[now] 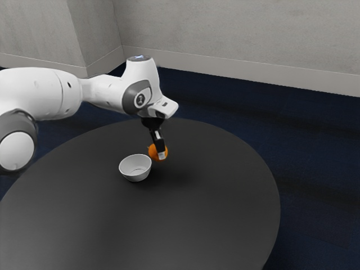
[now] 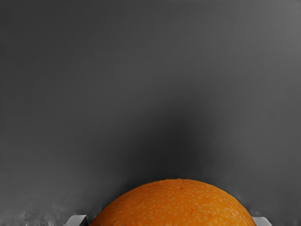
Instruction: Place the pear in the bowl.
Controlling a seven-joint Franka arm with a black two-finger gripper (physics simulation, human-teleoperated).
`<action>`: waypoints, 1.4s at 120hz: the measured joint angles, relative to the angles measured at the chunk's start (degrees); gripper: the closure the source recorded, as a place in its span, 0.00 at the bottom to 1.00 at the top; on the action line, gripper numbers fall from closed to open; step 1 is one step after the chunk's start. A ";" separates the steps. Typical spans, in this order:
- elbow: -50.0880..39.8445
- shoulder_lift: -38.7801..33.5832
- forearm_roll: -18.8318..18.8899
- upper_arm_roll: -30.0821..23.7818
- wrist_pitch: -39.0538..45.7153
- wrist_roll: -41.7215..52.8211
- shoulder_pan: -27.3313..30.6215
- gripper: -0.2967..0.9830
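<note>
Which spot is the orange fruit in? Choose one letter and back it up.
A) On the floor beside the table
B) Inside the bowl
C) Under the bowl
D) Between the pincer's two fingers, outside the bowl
D: the wrist view shows the orange fruit flanked by the two fingertips of the pincer, and the exterior view shows the white bowl with its inside bare.

The table (image 1: 219,202) and fruit (image 2: 174,205) were shared by both views: faced downward from well back at the arm's (image 1: 48,93) side, and close up from the wrist (image 1: 142,84).
</note>
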 joint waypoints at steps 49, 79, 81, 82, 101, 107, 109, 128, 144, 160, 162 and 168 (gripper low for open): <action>-1.63 -1.42 -0.08 5.61 -6.14 0.46 0.53 0.58; -1.66 -1.25 -1.05 6.73 -7.55 1.80 1.82 0.43; -1.63 -1.25 -1.15 6.71 -7.63 1.92 1.85 0.42; -1.62 -1.25 -1.19 6.70 -7.67 1.98 1.86 0.41; -1.44 -1.23 -1.74 6.47 -8.24 3.00 1.90 0.33; -1.43 -1.24 -1.82 6.46 -8.36 3.28 1.90 0.31; -1.43 -1.24 -1.84 6.45 -8.39 3.36 1.91 0.30; -1.36 -1.65 -1.94 6.45 -8.80 4.13 1.92 0.27; -1.32 -9.02 -1.77 6.38 -11.50 4.55 1.64 0.25; -1.34 -16.50 -1.12 6.73 -15.73 4.69 1.58 0.24; -1.34 -17.38 -0.90 6.73 -16.35 4.52 1.58 0.24; -1.40 -20.41 -0.08 6.72 -18.37 3.60 1.56 0.24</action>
